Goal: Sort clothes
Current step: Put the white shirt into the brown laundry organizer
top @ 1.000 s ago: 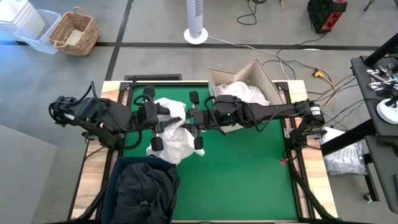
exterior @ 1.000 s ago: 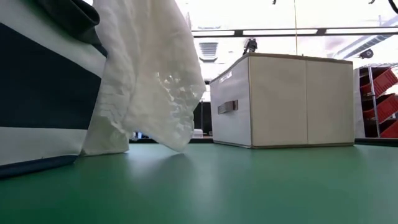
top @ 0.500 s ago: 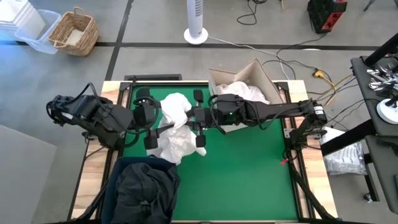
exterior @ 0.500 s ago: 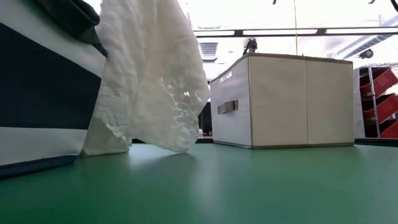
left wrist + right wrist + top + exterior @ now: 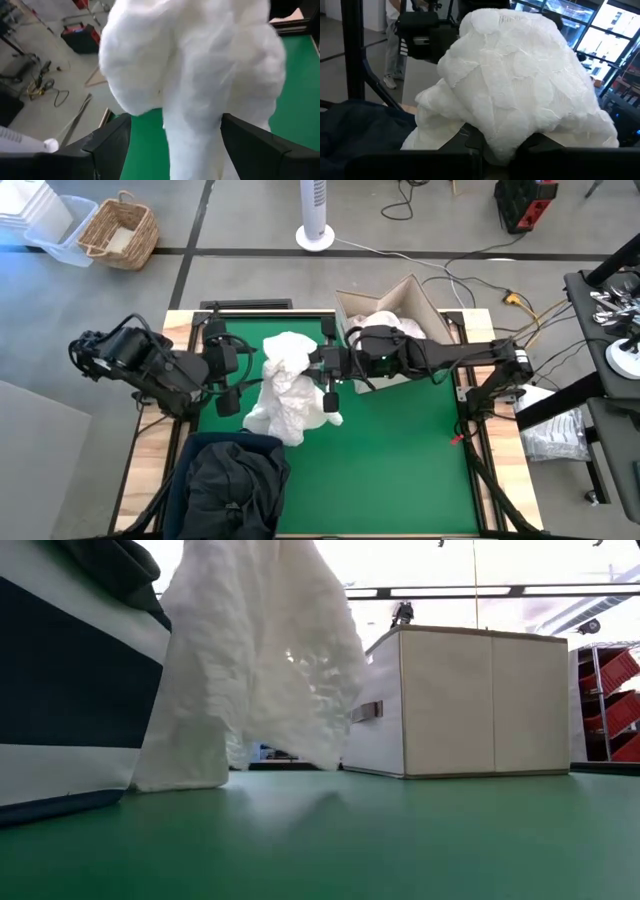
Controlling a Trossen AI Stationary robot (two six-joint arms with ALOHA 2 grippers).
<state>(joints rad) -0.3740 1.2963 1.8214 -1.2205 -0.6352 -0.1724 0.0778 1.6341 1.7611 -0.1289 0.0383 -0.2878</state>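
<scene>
A white garment (image 5: pixel 288 385) hangs over the green table, bunched at its top; its lower left end (image 5: pixel 185 775) rests on the table beside the navy bin (image 5: pixel 70 690). My right gripper (image 5: pixel 325 370) is shut on its upper part. My left gripper (image 5: pixel 232 375) stands open just left of the garment, which fills its wrist view (image 5: pixel 195 75) ahead of the fingers; in the high view it looks apart from the cloth. More white clothes (image 5: pixel 392 328) lie in the beige box (image 5: pixel 412 295). Dark clothes (image 5: pixel 235 490) fill the navy bin (image 5: pixel 200 445). My right gripper holds the white garment at its bunched upper part (image 5: pixel 495 135), coming level from the table's right side. The cloth heaps over the fingers and hides them, so how many layers it has cannot be told. The garment hangs slack below, its lower end on the table.
The beige box (image 5: pixel 470 700) stands at the far right of the table, the navy bin at the near left. Bare green table (image 5: pixel 400 450) lies to the near right. A fan base (image 5: pixel 315 237) and a wicker basket (image 5: pixel 120 230) stand on the floor beyond.
My left gripper has opened, let go of the white garment and drawn back toward the table's left edge. The garment now hangs from my right gripper alone and has swung a little toward the table's right, its lower left end staying on the table.
</scene>
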